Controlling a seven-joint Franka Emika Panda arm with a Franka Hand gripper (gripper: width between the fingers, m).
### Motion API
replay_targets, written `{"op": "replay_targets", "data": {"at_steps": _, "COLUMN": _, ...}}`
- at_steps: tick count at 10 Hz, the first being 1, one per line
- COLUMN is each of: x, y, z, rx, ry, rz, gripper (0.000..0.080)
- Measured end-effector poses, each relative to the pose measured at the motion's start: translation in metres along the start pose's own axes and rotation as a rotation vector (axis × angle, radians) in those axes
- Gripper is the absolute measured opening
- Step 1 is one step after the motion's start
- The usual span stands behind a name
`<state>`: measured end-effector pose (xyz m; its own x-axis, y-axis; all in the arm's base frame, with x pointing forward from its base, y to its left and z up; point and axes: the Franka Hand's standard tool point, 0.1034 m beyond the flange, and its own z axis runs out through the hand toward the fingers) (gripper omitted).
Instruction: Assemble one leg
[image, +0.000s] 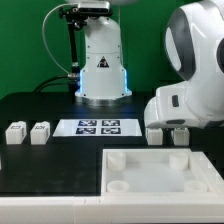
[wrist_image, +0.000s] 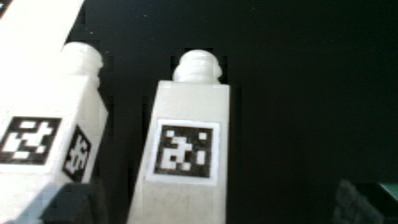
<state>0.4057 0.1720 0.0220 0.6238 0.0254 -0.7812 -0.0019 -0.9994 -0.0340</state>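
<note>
In the wrist view two white legs lie side by side on the black table, each with a round peg at one end and a black-and-white tag. One leg (wrist_image: 192, 140) lies between my dark fingertips (wrist_image: 64, 205), the other leg (wrist_image: 45, 120) just outside them. My gripper (wrist_image: 214, 206) is open and touches neither, with a gap on both sides of the middle leg. In the exterior view these two legs (image: 155, 134) (image: 179, 135) stand under the white hand at the right. Two more legs (image: 15, 132) (image: 40, 131) stand at the exterior view's left.
The large white square panel (image: 195, 183) with corner sockets lies at the front right. The marker board (image: 100, 127) lies in the middle of the black table. The robot base (image: 101, 65) stands behind it.
</note>
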Motion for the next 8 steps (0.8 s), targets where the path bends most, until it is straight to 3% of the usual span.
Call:
{"op": "replay_targets", "data": {"at_steps": 5, "x": 0.0091, "y": 0.0006, "z": 0.0064, "rx": 0.005, "ry": 0.027, "rz": -0.012, "gripper": 0.0620}}
{"op": "replay_targets", "data": {"at_steps": 6, "x": 0.0091, "y": 0.0005, "z": 0.0065, "rx": 0.005, "ry": 0.026, "rz": -0.012, "gripper": 0.0486}}
{"op": "replay_targets", "data": {"at_steps": 7, "x": 0.0091, "y": 0.0005, "z": 0.0065, "rx": 0.005, "ry": 0.026, "rz": -0.012, "gripper": 0.0486}}
{"op": "replay_targets", "data": {"at_steps": 8, "x": 0.0090, "y": 0.0005, "z": 0.0064, "rx": 0.005, "ry": 0.026, "rz": -0.012, "gripper": 0.0320}}
